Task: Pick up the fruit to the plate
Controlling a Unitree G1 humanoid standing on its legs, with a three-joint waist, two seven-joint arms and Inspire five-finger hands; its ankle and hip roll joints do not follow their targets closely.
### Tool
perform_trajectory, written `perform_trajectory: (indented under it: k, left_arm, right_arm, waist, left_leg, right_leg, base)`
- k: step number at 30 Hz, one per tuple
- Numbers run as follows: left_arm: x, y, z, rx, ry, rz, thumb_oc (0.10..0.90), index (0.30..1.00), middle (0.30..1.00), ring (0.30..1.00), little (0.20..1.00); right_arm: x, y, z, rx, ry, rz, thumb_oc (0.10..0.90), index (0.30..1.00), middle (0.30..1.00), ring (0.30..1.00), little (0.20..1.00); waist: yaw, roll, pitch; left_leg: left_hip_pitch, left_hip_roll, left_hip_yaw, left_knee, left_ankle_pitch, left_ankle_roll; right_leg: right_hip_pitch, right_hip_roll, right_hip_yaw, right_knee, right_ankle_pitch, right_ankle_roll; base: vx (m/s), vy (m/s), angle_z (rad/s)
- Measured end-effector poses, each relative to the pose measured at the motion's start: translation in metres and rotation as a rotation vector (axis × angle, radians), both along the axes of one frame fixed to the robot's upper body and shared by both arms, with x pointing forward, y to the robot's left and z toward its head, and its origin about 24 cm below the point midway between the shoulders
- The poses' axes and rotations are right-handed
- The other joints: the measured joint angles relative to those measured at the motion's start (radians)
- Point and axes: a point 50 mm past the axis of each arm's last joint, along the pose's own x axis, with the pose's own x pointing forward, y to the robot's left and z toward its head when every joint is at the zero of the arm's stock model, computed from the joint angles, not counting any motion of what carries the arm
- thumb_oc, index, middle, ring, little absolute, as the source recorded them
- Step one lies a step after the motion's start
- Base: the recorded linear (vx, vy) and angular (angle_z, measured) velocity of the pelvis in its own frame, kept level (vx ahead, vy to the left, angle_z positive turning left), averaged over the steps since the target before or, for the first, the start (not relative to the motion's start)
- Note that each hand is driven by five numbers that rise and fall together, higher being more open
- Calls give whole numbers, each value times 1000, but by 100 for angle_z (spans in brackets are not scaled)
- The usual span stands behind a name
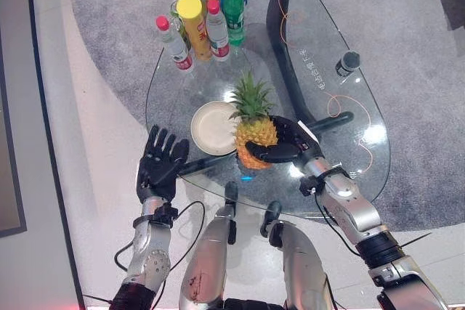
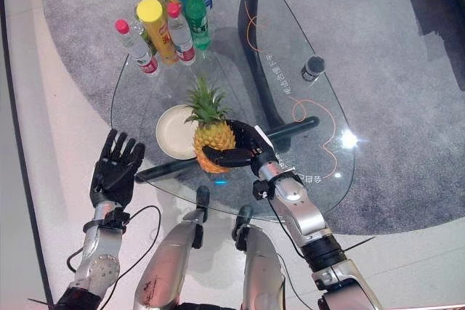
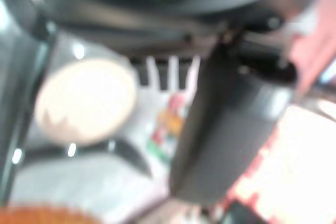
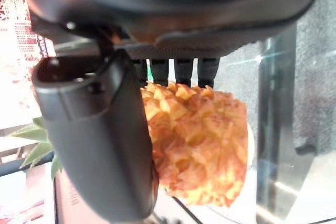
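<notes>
A pineapple (image 1: 254, 131) with a green crown is held in the air above the glass table (image 1: 349, 107), just right of the round cream plate (image 1: 211, 127). My right hand (image 1: 289, 143) wraps the fruit from its right side, thumb across its lower front; the right wrist view shows the pineapple's (image 4: 197, 142) orange skin between the thumb and the fingers. My left hand (image 1: 161, 163) hovers open, palm flat and fingers spread, at the table's near left edge, apart from the plate. The plate (image 3: 86, 100) lies bare in the left wrist view.
Several bottles and two yellow-capped cans (image 1: 195, 25) cluster at the far end of the table. A small dark cylinder (image 1: 348, 62) stands at the right. An orange cord (image 1: 341, 103) lies on the glass. Grey carpet (image 1: 421, 70) surrounds the table.
</notes>
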Motion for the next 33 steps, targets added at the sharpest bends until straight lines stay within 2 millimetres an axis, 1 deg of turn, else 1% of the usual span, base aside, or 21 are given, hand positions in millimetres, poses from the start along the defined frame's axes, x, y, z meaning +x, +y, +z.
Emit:
perform_trajectory:
  k: [4, 9, 11, 16, 22, 30, 33]
  left_arm:
    - [1, -11, 5, -44, -24, -113, 800, 900, 900, 900, 900]
    - [2, -17, 5, -101, -44, -171, 800, 900, 900, 900, 900]
    - [3, -21, 9, -106, -63, -203, 800, 900, 900, 900, 900]
    - [6, -28, 13, -81, -62, -280, 800, 900, 900, 900, 900]
    - [6, -33, 13, -61, -38, -337, 800, 900, 900, 900, 900]
    - [6, -40, 10, 8, 15, -429, 800, 900, 900, 900, 900]
    - [5, -38, 10, 24, 14, -453, 800, 900, 900, 900, 900]
  right_arm:
    - [-5, -5, -9, -47, 22, 11, 100, 300, 300, 300, 200]
    - [-10, 3, -16, -103, 37, 76, 100, 300, 300, 300, 200]
    - [-12, 8, -18, -137, 35, 115, 100, 300, 300, 300, 200]
    - [-16, 17, -14, -149, 12, 176, 100, 300, 300, 300, 200]
    - [-16, 19, -9, -159, -7, 192, 100, 300, 300, 300, 200]
    - [-19, 21, -13, -195, 10, 241, 100, 300, 300, 300, 200]
    - [-21, 21, -14, -201, 21, 276, 100, 300, 300, 300, 200]
  waist:
    - [0, 1, 1]
    - [1, 1, 1]
    - [2, 1, 1]
    - [1, 1, 1]
    - [2, 1, 1]
    - [1, 1, 1]
    - [1, 1, 1]
  left_leg:
    - [0, -1, -1, -1, 2, -2]
    - [0, -1, -5, -3, 2, -3]
    - [-2, -2, -7, -3, 1, -2]
    - [-4, -5, -12, -5, 2, -2]
    - [-4, -8, -15, -7, 2, -3]
    - [-4, -12, -16, -11, 2, -2]
    - [-3, -12, -16, -12, 2, -2]
  right_leg:
    - [1, 0, -1, -3, 0, 0]
    - [1, 0, -4, -2, -1, 0]
    - [1, 0, -6, -2, -2, 1]
    - [2, -4, -20, -2, -7, 1]
    - [3, -7, -22, -2, -11, 2]
    - [2, -10, -20, -2, -13, 3]
    - [2, -10, -20, -2, -13, 3]
  base:
    - [0, 0, 0]
    - [-26, -38, 2]
    - [-9, -30, 4]
    - [-6, -3, 4]
    - [-1, 2, 2]
    - [-1, 12, 0]
    - [0, 0, 0]
